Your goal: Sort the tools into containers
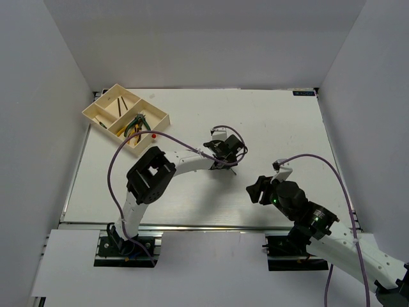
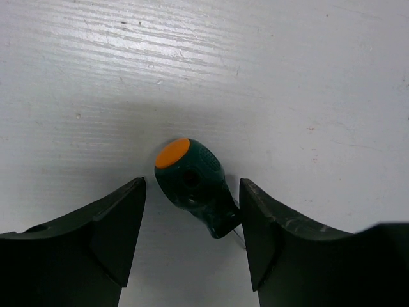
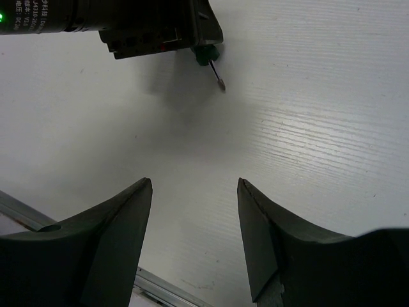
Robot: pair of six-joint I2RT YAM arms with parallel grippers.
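White desk (image 1: 275,121), boxed in by plain white walls. At the far left corner, a cream tray (image 1: 144,102), set askew and split into open compartments. In its near compartment, pliers (image 1: 135,125) with green and yellow handles. In the far ones, thin dark pieces (image 1: 120,106), too small to name. On the desk just beside the tray's near corner, a tiny red knob (image 1: 154,135).

Mid-desk, the left tool (image 2: 192,192), set low over a screwdriver (image 2: 185,169). Lying flat on the desk, green handle with orange cap between the two fingers (image 2: 102,236), thin shaft poking out past the tool in the right wrist view. Jaws parted, one finger on each side of the handle: a clear gap on one side, nearly touching on the other, no grip visible.

Nearer and to the right, the right tool (image 3: 195,185), above bare desk, jaws wide apart with nothing between them. Both well apart from the tray.
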